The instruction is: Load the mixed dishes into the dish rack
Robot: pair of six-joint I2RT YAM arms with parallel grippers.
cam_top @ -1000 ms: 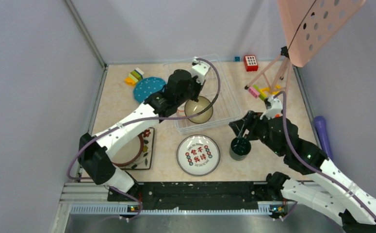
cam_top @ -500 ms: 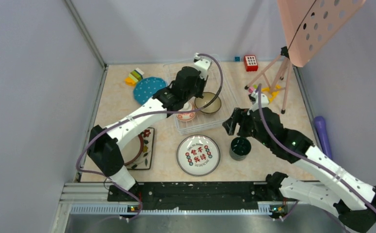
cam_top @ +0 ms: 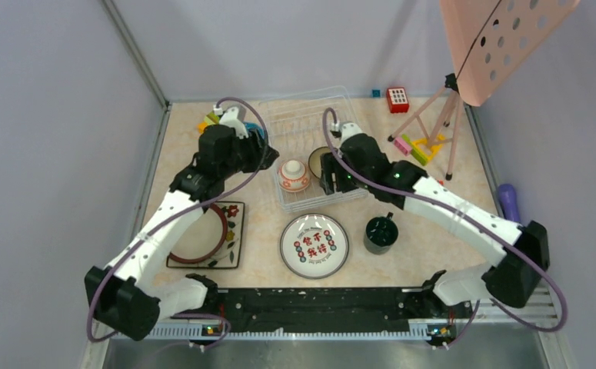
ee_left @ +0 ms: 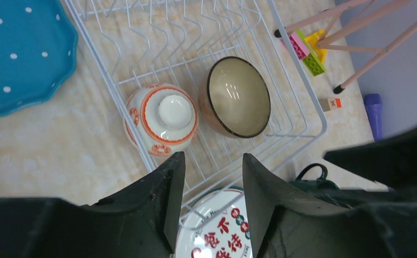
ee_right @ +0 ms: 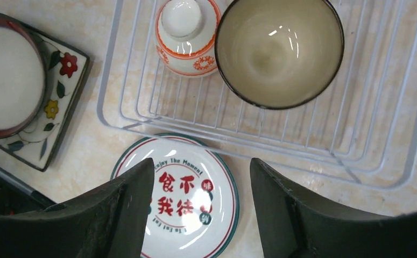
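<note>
The white wire dish rack holds an upside-down orange-white bowl and, to its right, a tilted brown bowl. My left gripper hangs open and empty at the rack's near-left side, by the blue dotted plate. Over the rack's near edge my right gripper is open, also empty, above the green-rimmed plate with red characters. The dark green mug stands right of that plate. The square leaf-patterned plate lies at the near left with a red-rimmed round dish on it.
A pink perforated board on a tripod stands at the back right, with toy blocks at its feet and a red block behind. More blocks lie at the back left. A purple object lies by the right wall.
My left gripper set the brown bowl in the rack, opened and drew back to the left. My right arm left the mug and swung up-left over the rack.
</note>
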